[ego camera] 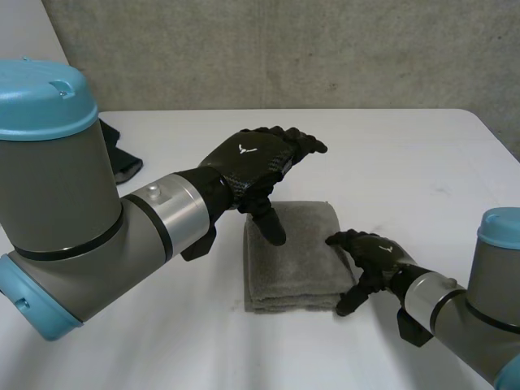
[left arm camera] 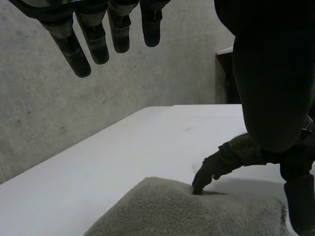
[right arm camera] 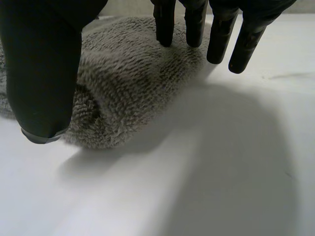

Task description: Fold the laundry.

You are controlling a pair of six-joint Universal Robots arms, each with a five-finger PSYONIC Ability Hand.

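Towel, grey, folded into a thick rectangle of several layers, lying flat near the middle of the white counter, between the two hands. Around it: bare counter on every side, a rough grey concrete wall behind, and a flat dark object well apart at the far left, mostly hidden behind the left arm and so hard to identify. Over the towel's left part, left hand, spread wide and holding nothing, fingers straight and clear above the cloth, thumb pointing down toward the top layer; contact of thumb tip with cloth impossible to judge. At the towel's right edge, right hand, low on the counter, loosely open and gripping nothing: fingers nearly straight, tips against the pile near that edge, thumb down beside the near right corner. From the left wrist, one fingertip of the right hand denting the cloth's edge. Part of the towel's top covered by the left thumb in the head view; underside and inner folds out of sight. Nap thick, fuzzy and looped, bulging round at the near corner fold; stacked layers showing along the near edge. Counter smooth and matte; hands black, with a faint woven texture on the back.
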